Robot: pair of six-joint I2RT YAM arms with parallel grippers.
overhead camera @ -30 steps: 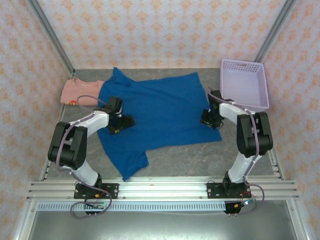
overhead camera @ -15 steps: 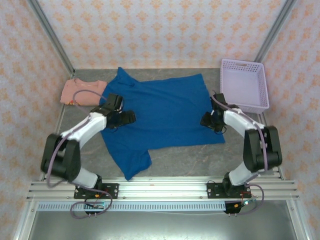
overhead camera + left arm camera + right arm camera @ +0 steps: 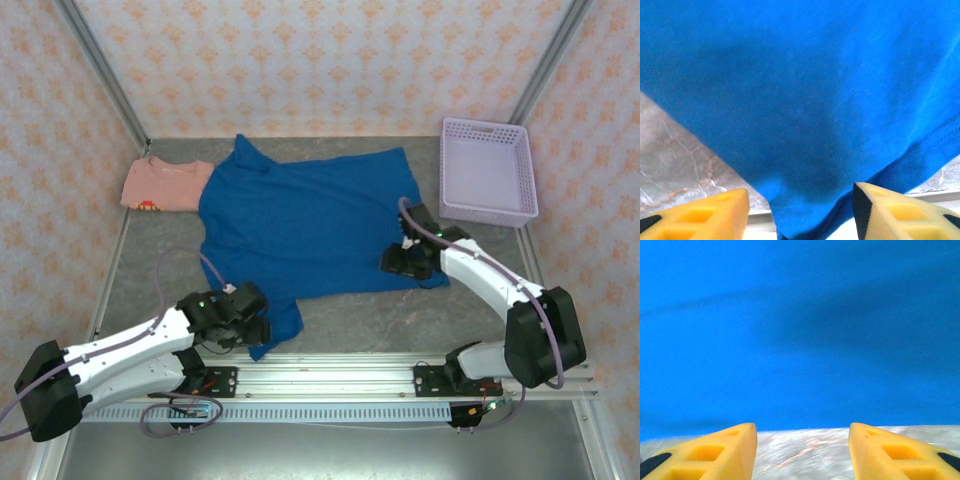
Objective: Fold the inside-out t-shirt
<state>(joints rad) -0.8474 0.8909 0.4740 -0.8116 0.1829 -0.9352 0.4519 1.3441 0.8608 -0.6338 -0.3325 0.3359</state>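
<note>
A: Layout, big to small?

B: Grey marbled table, patterned walls around it. On top, the inside-out t-shirt: royal blue, spread mostly flat across the middle, with one flap trailing to the near left, close to the table's near edge.

A: Anything else on deck?

B: Far right, a lilac basket, near the blue cloth's right edge. Far left, a folded salmon-pink shirt, right up against the blue one's left edge. Overlap hard to call from above.

A: Arms?

B: Stretched low along the near edge and reaching right: the left arm. Reaching in leftward from the near right: the right arm.

A: End effectors?

B: Moving over the near tip of the trailing flap: the left gripper. Same unit seen from the left wrist: yellow fingers spread wide, a tip of blue cloth lying between them, nothing pinched. Stitched hem visible on the right of that cloth.

A: And the other?

B: Moving over the near-right edge of the blue cloth: the right gripper. From its own wrist: fingers spread too, bare table between them, cloth edge just beyond the tips. Released, holding nothing.
</note>
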